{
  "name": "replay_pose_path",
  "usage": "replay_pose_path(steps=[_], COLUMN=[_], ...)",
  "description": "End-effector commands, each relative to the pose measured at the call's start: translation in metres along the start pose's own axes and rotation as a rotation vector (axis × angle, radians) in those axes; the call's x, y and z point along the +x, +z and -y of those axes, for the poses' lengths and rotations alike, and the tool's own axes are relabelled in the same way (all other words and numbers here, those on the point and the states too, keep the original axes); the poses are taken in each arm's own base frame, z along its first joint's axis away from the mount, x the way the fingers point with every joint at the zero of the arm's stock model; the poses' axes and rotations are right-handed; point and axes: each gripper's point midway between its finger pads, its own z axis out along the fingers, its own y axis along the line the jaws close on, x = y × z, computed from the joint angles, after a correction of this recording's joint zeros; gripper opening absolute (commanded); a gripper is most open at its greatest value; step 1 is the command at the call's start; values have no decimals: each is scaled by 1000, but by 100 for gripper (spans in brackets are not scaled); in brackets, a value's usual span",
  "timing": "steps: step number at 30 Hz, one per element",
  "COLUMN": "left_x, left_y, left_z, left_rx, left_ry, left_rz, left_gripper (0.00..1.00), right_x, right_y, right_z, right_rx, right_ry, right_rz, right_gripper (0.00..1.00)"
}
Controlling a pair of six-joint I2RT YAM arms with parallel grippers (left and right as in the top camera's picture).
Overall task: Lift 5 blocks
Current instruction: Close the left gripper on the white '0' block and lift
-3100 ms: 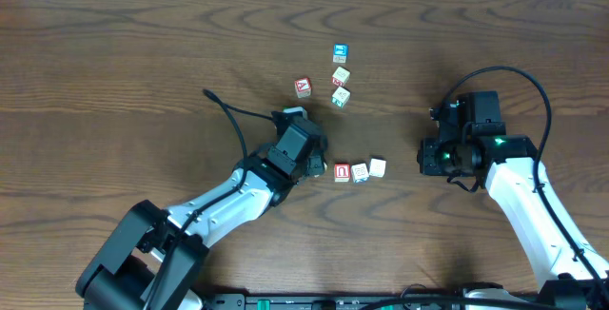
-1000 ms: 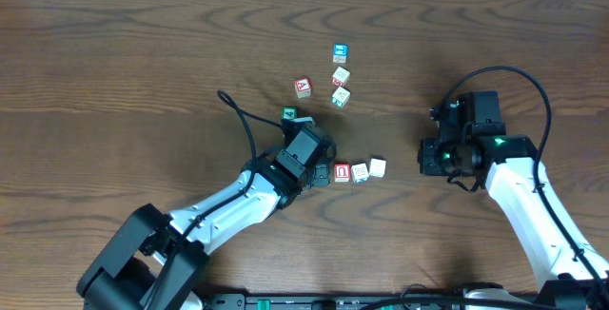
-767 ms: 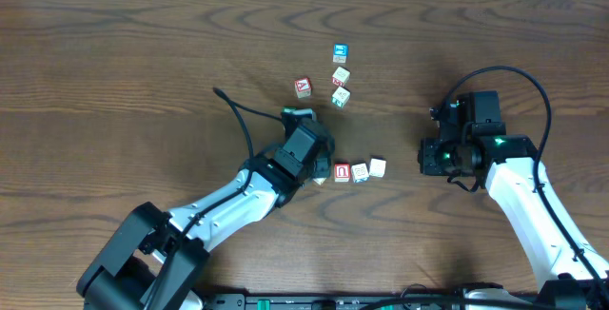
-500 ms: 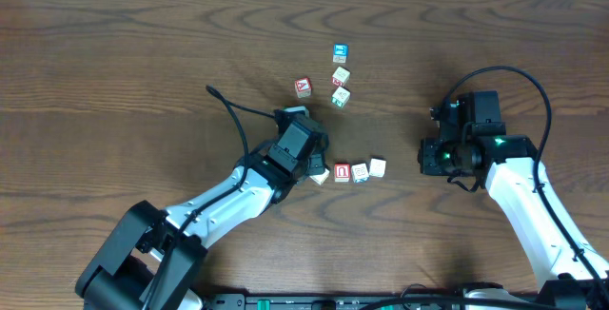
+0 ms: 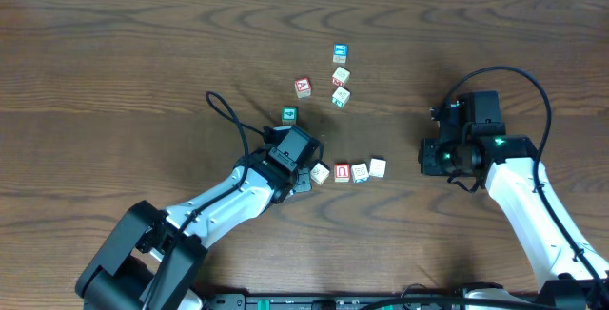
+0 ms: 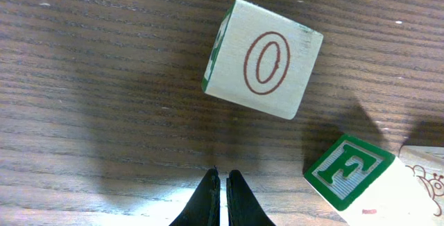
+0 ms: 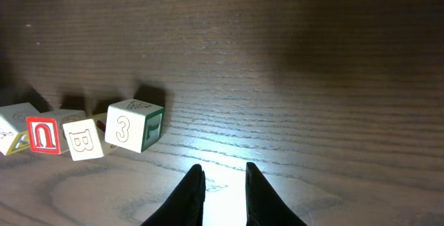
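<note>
Four blocks lie in a row mid-table: a pale "F" block [image 5: 321,172] [image 6: 263,59], a red-outlined "U" block [image 5: 342,171] [image 7: 43,134], a "B" block [image 5: 360,171] [image 7: 83,139] and a "3" block [image 5: 378,167] [image 7: 134,124]. Two more pale blocks [image 5: 341,76] [image 5: 340,96] sit farther back. My left gripper [image 5: 303,179] [image 6: 222,176] is shut on nothing, just short of the "O" block. My right gripper [image 5: 424,158] [image 7: 220,179] hovers right of the row, slightly open and empty.
A green-faced cube [image 5: 289,115] lies behind the left wrist, a red "A" cube [image 5: 303,87] and a blue cube [image 5: 339,53] farther back. A cube with a green "F" face [image 6: 347,170] sits right of the left fingers. The left arm's cable [image 5: 228,120] loops over the table.
My left gripper has stayed shut and drawn back toward the lower left, uncovering the green-faced cube. The pale "F" block now lies free at the row's left end. The right arm has not moved.
</note>
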Motion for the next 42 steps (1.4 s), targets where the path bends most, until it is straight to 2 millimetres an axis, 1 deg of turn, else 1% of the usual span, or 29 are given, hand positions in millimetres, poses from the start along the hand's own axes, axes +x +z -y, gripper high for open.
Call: replay_pose_path(steps=[1, 8, 12, 17, 23, 26, 33, 36, 40, 42], left_x=[9, 22, 23, 17, 0, -7, -8, -10, -18, -26], left_y=[3, 1, 0, 0, -3, -4, -4, -4, -3, -4], left_z=[3, 17, 20, 26, 47, 54, 55, 53, 47, 48], left_rx=[25, 106, 113, 137, 235, 265, 268, 259, 222, 232], left_ry=[-10, -17, -75, -123, -120, -119, -113, -72, -28, -8], left_rz=[-46, -123, -132, -115, -54, -28, -23, -7, 44, 75], left_gripper=[7, 7, 7, 7, 7, 7, 7, 7, 8, 8], right_x=[2, 2, 2, 2, 2, 2, 3, 3, 2, 2], right_y=[2, 2, 2, 2, 2, 2, 3, 3, 3, 3], right_z=[1, 2, 2, 2, 2, 2, 3, 3, 3, 3], right_rx=[3, 5, 7, 7, 7, 7, 11, 11, 11, 11], right_ry=[9, 9, 9, 9, 9, 9, 10, 10, 9, 9], right_rz=[-5, -5, -5, -5, -5, -5, -6, -5, -3, -1], right_gripper=[18, 18, 18, 18, 18, 18, 18, 18, 18, 18])
